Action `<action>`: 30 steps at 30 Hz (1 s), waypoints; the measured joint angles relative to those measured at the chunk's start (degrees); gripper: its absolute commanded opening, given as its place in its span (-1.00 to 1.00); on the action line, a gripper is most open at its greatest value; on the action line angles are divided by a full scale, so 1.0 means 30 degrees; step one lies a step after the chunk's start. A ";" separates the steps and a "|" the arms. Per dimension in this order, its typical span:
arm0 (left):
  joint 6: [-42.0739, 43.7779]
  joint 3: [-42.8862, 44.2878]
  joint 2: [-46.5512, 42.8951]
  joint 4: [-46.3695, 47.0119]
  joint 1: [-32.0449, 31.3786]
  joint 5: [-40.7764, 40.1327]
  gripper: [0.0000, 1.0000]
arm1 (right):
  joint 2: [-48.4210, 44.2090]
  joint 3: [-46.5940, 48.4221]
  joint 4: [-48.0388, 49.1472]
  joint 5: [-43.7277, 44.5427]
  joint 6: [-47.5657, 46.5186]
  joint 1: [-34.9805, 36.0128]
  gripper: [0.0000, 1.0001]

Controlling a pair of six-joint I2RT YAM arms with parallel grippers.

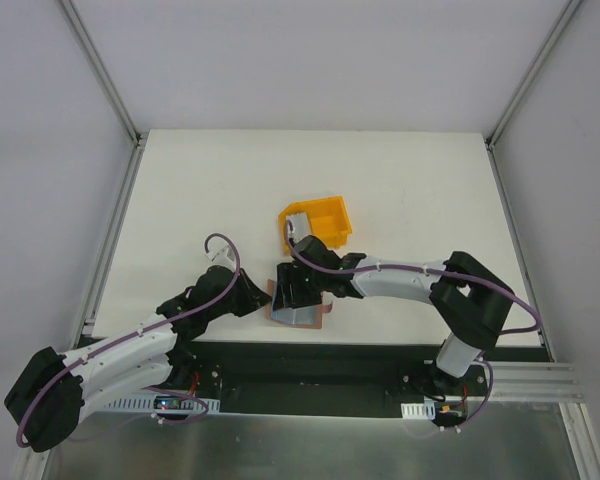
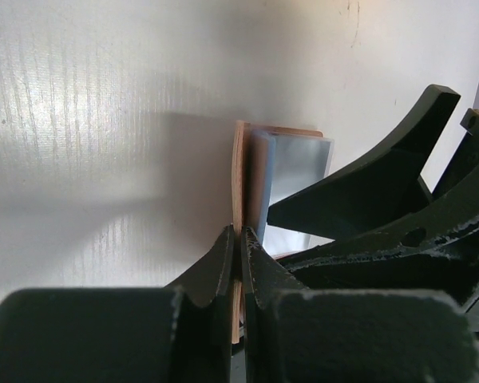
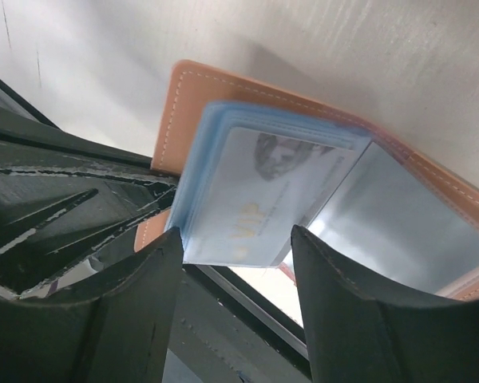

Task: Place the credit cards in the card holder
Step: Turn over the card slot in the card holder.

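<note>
Top external: card holder (image 1: 305,318) lies open between left gripper (image 1: 264,298) and right gripper (image 1: 300,295), long axis left-right. Left wrist: left gripper pinches its cover edge. Right wrist: right gripper, jaws apart and empty, straddles a credit card (image 3: 251,203) already inside.

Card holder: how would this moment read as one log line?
left claw: shut on edge of card holder | right claw: open, straddling credit card | credit card: in holder's clear sleeves
</note>
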 measured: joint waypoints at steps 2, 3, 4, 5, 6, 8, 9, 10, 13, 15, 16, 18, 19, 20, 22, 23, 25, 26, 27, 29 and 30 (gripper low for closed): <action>0.0000 0.0007 0.0000 0.0000 0.0000 0.0000 -1.00 | 0.0000 0.0182 -0.0175 0.0095 -0.0007 0.0073 0.20; 0.0000 0.0000 0.0000 0.0000 0.0000 0.0000 -1.00 | 0.0000 0.0335 -0.0328 0.0219 -0.0015 0.0117 0.20; 0.0000 0.0000 0.0000 -0.0007 0.0000 0.0000 -1.00 | 0.0007 0.0444 -0.0415 0.0291 -0.0022 0.0138 0.19; 0.0000 0.0000 0.0000 0.0000 0.0000 0.0000 -1.00 | 0.0036 0.0619 -0.0576 0.0415 -0.0029 0.0153 0.17; 0.0000 0.0000 0.0000 -0.0007 0.0000 0.0000 -1.00 | 0.0080 0.0729 -0.0648 0.0495 -0.0044 0.0168 0.16; 0.0000 0.0000 0.0000 -0.0015 0.0000 0.0000 -1.00 | 0.0270 0.1027 -0.0991 0.0758 -0.0087 0.0240 0.14; 0.0000 0.0000 0.0000 -0.0022 0.0000 0.0000 -1.00 | 0.0364 0.1158 -0.1239 0.0933 -0.0138 0.0277 0.12; 0.0000 0.0000 0.0000 -0.0044 0.0000 0.0000 -1.00 | 0.0444 0.1268 -0.1515 0.1093 -0.0197 0.0313 0.11; 0.0000 0.0000 0.0000 -0.0036 0.0000 0.0000 -1.00 | 0.0568 0.1515 -0.2200 0.1596 -0.0313 0.0488 0.10; 0.0000 0.0000 0.0000 -0.0029 0.0000 0.0000 -1.00 | 0.0568 0.1690 -0.2557 0.1938 -0.0437 0.0605 0.10; 0.0000 0.0000 0.0000 -0.0029 0.0000 0.0000 -1.00 | 0.0568 0.1756 -0.2659 0.2040 -0.0510 0.0678 0.10; 0.0000 0.0000 0.0000 -0.0029 0.0000 0.0000 -1.00 | 0.0568 0.1880 -0.2878 0.2302 -0.0670 0.0794 0.10; -0.0007 0.0000 0.0000 -0.0029 0.0000 0.0000 -1.00 | 0.0568 0.1923 -0.2965 0.2419 -0.0736 0.0838 0.11; -0.0007 0.0000 0.0000 -0.0029 0.0000 0.0000 -1.00 | 0.0568 0.1931 -0.3002 0.2499 -0.0787 0.0867 0.11; -0.0015 0.0000 -0.0007 -0.0029 0.0000 -0.0007 -1.00 | 0.0561 0.1931 -0.3169 0.2659 -0.0882 0.0933 0.13; -0.0015 0.0000 -0.0015 -0.0029 0.0000 -0.0007 -1.00 | 0.0561 0.1931 -0.3293 0.2783 -0.0911 0.0962 0.14; -0.0022 -0.0007 -0.0051 -0.0029 0.0000 -0.0007 -1.00 | 0.0517 0.1945 -0.3563 0.3024 -0.1027 0.1020 0.15; -0.0022 -0.0007 -0.0080 -0.0029 0.0000 -0.0007 -1.00 | 0.0488 0.1989 -0.3752 0.3235 -0.1086 0.1049 0.15; -0.0029 -0.0022 -0.0102 -0.0022 0.0000 -0.0007 -1.00 | 0.0459 0.2062 -0.3905 0.3461 -0.1144 0.1086 0.16; -0.0029 -0.0036 -0.0131 -0.0022 0.0000 -0.0007 -1.00 | 0.0379 0.2215 -0.4175 0.3810 -0.1260 0.1158 0.17; -0.0029 -0.0036 -0.0131 -0.0022 0.0000 -0.0007 -1.00 | 0.0313 0.2259 -0.4277 0.3978 -0.1311 0.1180 0.17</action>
